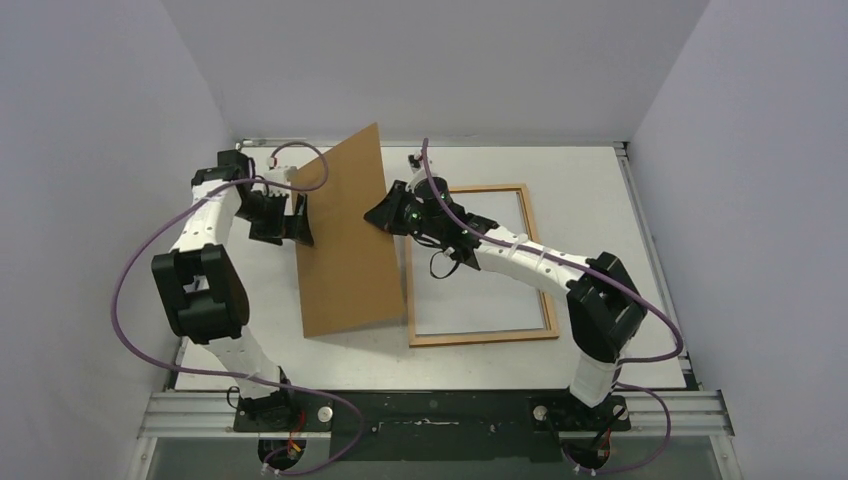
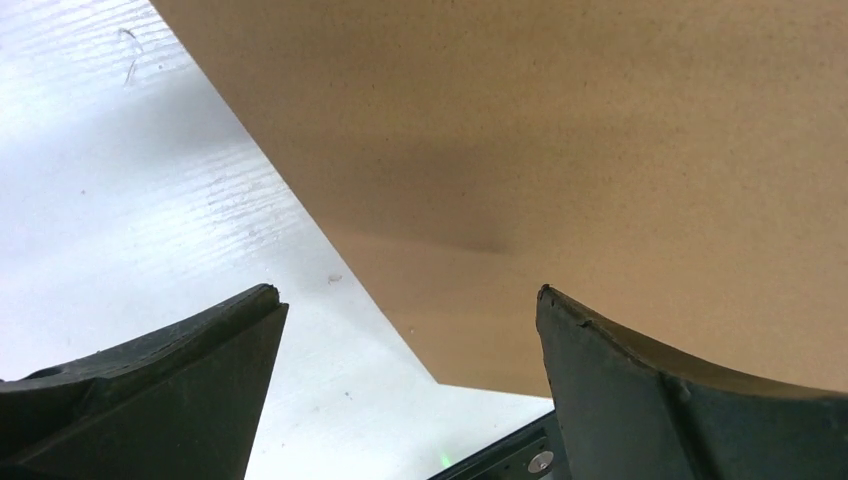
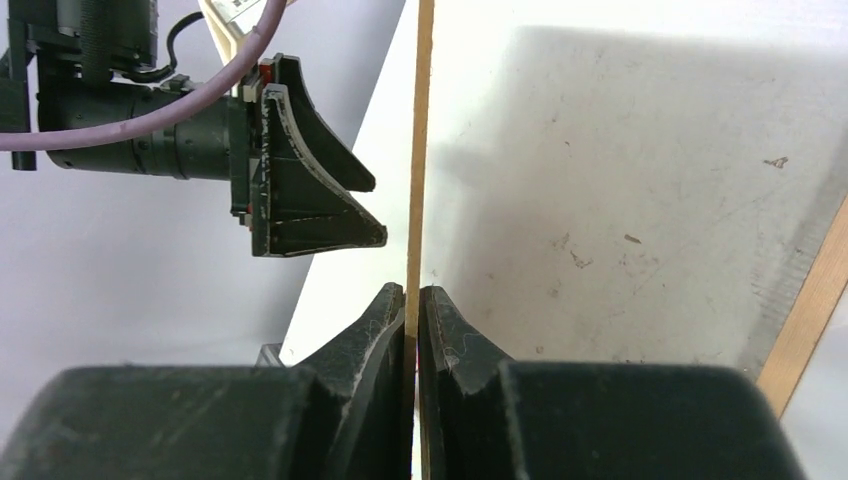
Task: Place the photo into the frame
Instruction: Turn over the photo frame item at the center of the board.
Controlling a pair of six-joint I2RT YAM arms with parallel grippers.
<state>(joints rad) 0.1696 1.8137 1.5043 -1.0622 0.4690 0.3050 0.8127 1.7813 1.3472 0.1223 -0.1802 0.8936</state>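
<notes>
Frame of reddish-brown wood lies flat on the white table, right of centre; whether the white inside its rails is table or paper cannot be told.

At the far left the left gripper points at the left face of the brown backing sheet; its jaws stand wide apart and hold nothing; in the left wrist view the two dark fingers frame the sheet's broad face, with a gap between them and it.

The backing sheet stands steeply tilted between the two arms, its near corner just beside the frame's near left corner; whether its lower edge rests on the table is unclear.

On the sheet's right edge the right gripper is pinched tight; its wrist view shows both pads pressed on the thin board, seen edge-on; a strip of the frame's wood crosses the right edge of that view.
</notes>
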